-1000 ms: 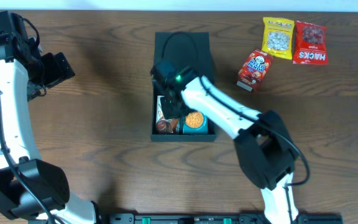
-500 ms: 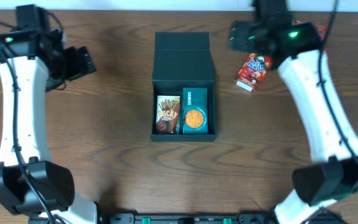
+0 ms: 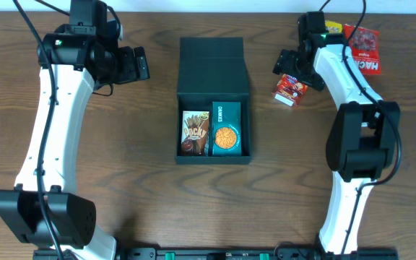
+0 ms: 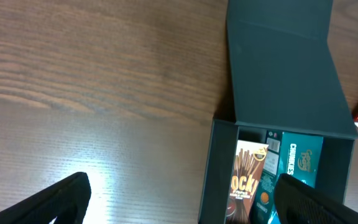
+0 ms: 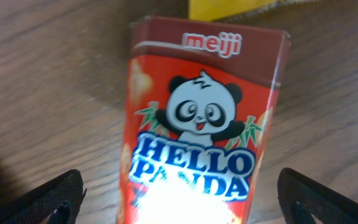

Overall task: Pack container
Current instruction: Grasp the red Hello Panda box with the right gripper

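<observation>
The container (image 3: 213,157), a dark teal-black box, lies at mid-table with its flap lid (image 3: 213,63) laid open toward the back. Inside it lie a brown Pocky box (image 3: 194,133) and a small teal cookie box (image 3: 227,131). My right gripper (image 3: 295,72) hangs open over a red Hello Panda box (image 3: 292,89) at the back right. In the right wrist view that Hello Panda box (image 5: 197,124) lies between the spread fingers of the right gripper (image 5: 182,202), untouched. My left gripper (image 3: 132,65) is open and empty, left of the lid. In its wrist view, the left gripper (image 4: 182,202) looks onto the container (image 4: 207,168).
A yellow snack packet (image 3: 323,43) and a red Hacks packet (image 3: 363,49) lie side by side at the back right, just behind the Hello Panda box. The yellow packet (image 5: 229,6) shows at the top edge of the right wrist view.
My right arm left the container, swung to the back right over the Hello Panda box, and its jaws opened. The left arm swung rightward toward the lid, still open.
</observation>
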You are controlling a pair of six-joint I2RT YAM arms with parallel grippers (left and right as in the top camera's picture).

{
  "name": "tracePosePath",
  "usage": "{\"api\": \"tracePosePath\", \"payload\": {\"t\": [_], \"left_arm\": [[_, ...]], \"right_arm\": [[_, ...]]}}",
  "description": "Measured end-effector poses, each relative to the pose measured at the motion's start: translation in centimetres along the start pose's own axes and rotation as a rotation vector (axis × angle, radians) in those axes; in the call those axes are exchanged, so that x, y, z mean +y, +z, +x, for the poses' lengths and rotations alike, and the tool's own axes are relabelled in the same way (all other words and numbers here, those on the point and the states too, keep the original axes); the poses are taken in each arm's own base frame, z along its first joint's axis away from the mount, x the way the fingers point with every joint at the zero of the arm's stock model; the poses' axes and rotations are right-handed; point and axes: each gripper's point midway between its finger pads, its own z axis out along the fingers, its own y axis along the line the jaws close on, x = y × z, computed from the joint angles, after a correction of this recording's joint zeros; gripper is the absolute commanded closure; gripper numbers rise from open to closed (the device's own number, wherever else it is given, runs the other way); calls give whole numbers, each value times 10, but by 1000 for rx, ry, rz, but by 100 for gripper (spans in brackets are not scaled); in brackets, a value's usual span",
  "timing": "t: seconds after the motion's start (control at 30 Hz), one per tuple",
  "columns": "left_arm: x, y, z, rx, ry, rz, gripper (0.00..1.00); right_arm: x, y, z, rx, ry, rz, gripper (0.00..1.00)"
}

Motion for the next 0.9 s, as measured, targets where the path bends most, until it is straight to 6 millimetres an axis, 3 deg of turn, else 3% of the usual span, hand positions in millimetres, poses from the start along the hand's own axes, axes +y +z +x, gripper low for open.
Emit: {"api": "tracePosePath", "payload": {"t": [0.2,0.4,0.53,0.9], "left_arm": [[0,0,-1,-4,2,0,5],[0,0,-3,-12,36,0,5],[0,0,-3,-12,62,0,5],[0,0,-5,-19,115,0,5]], "right_arm": [[-2,8,0,6,33,5,3],[-1,14,7,39,44,-2,21],[2,14,8,47,53,-19,40],[16,6,26,148,45,-111,56]]}}
